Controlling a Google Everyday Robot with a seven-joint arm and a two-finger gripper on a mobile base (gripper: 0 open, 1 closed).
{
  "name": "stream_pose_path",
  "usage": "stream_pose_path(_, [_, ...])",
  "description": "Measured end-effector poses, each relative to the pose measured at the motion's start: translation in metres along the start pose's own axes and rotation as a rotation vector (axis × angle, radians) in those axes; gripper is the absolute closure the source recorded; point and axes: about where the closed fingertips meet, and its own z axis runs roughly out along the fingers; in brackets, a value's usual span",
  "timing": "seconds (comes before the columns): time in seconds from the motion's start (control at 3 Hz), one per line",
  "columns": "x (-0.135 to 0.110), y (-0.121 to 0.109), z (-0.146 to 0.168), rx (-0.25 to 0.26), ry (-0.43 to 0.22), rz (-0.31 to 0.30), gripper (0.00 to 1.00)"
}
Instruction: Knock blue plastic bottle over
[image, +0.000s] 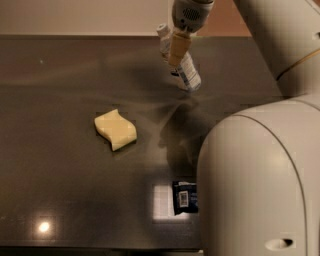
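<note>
Upper centre: blue plastic bottle (189, 75) tilted, white cap toward upper left, base low on the dark bench (60, 90). The claw (177, 49) overlaps its upper half; whether it is spread or closed cannot be told. A yellow sponge (115, 129) lies left of centre and a dark-blue packet (185, 196) at lower centre.

Nothing readable as words, brands or numbers anywhere on the dark table (60, 170). Round the middle of the tilted blue plastic bottle (189, 76), with the gripper (177, 50) across its upper part at the far side, a white label with blue print, its lettering impossible to make out. On the flat dark-blue packet (186, 197) near the front edge, a small white patch with dark code-like marks, likewise not legible.
</note>
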Motion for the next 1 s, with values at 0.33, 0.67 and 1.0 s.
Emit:
stream_pose_path(0.33, [0.017, 0.002, 0.010, -0.006, 0.094, -0.036, 1.00])
stream_pose_path(0.67, [0.035, 0.011, 0.024, -0.037, 0.192, -0.104, 0.83])
stream_pose_path(1.0, [0.051, 0.027, 0.039, -0.085, 0.294, -0.210, 0.59])
